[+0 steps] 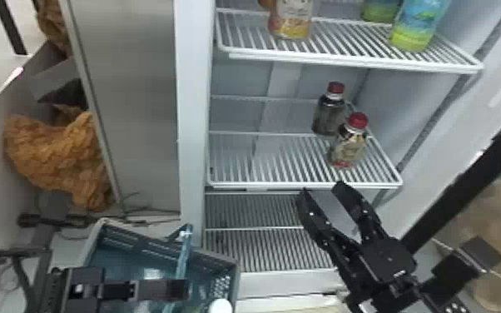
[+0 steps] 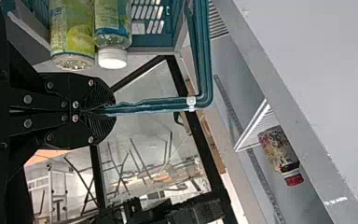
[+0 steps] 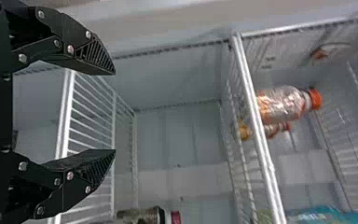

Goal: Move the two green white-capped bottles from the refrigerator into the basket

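Green bottles [image 2: 113, 21] in the basket [image 2: 156, 42], far ends cut off

Head view looks down, wrist views nearer, refrigerator [image 1: 195, 104] shared

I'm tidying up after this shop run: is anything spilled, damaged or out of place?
I see no spill or damage. Slightly odd: in the basket, a green-labelled bottle and a white-capped bottle stand on end, facing opposite ways, base beside cap.

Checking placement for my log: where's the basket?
In the head view, the basket is at lower left, by the refrigerator, its handle gripped by the left claw.
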Controlling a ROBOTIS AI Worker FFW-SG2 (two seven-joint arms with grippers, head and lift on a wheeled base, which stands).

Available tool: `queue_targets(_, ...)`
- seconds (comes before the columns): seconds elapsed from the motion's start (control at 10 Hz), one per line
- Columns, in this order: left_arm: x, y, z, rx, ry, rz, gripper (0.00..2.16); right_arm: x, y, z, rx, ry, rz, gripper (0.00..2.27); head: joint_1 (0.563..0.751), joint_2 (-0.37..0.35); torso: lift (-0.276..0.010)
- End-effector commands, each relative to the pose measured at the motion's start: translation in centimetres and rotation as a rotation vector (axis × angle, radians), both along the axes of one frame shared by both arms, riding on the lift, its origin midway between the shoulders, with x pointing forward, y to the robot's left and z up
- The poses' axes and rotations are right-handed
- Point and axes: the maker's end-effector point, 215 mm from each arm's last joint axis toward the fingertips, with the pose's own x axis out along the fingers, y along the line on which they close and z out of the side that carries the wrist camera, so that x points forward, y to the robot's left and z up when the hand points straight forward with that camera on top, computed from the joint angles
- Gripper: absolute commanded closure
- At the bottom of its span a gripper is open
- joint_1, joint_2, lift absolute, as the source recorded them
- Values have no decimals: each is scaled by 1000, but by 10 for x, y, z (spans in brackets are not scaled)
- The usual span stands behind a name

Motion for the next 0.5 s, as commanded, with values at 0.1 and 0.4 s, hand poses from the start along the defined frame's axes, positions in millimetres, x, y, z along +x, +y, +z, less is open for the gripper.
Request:
queue_targets(0.1,0,-1,0,-1,1,0,1171,-7,1,26,50,-65,-84,456,695,-198,-263)
queue_targets(0.4,-2,-2,0,-5,4,-3,1171,-12,-9,28,87,-73,-192,394,695,-217,-263)
